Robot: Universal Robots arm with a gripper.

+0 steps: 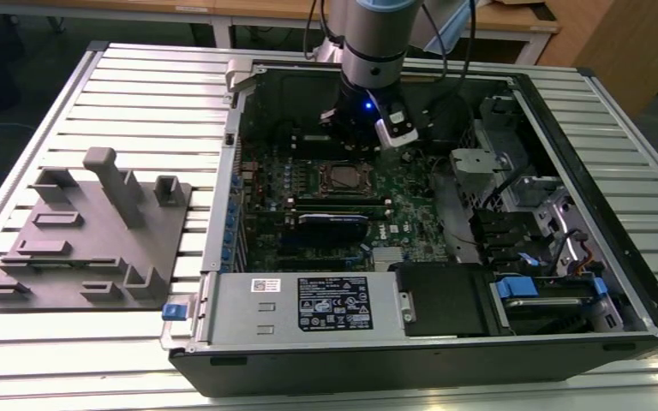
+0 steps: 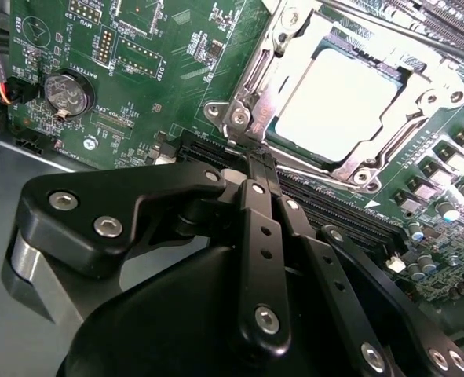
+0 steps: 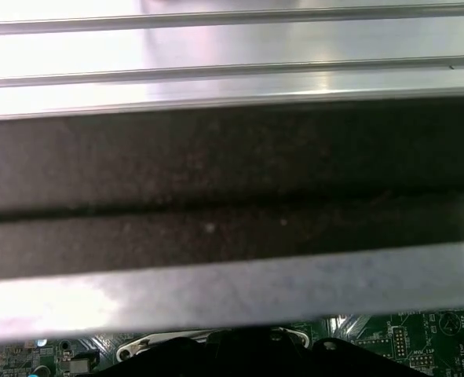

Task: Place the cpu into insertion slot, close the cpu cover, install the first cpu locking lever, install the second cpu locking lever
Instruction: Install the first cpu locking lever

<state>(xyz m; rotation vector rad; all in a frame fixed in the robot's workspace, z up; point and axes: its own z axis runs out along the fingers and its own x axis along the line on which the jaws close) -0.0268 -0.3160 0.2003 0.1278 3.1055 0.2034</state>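
The arm reaches straight down into the open computer case (image 1: 603, 197), which lies on the slatted counter (image 1: 146, 94). The gripper (image 2: 257, 149) hangs with its fingers (image 2: 255, 177) pressed together, holding nothing, tips at the cpu cover's (image 2: 290, 59) edge (cover down). The cpu (image 2: 345, 98) sits in the insertion slot (image 1: 342, 177), near the case's middle.

From my exterior view the arm (image 1: 373, 51) runs off the top edge and hides the board behind it. In the second wrist view my gripper (image 2: 257, 161) covers the cover's (image 2: 294, 86) near edge; the levers are unclear to me.
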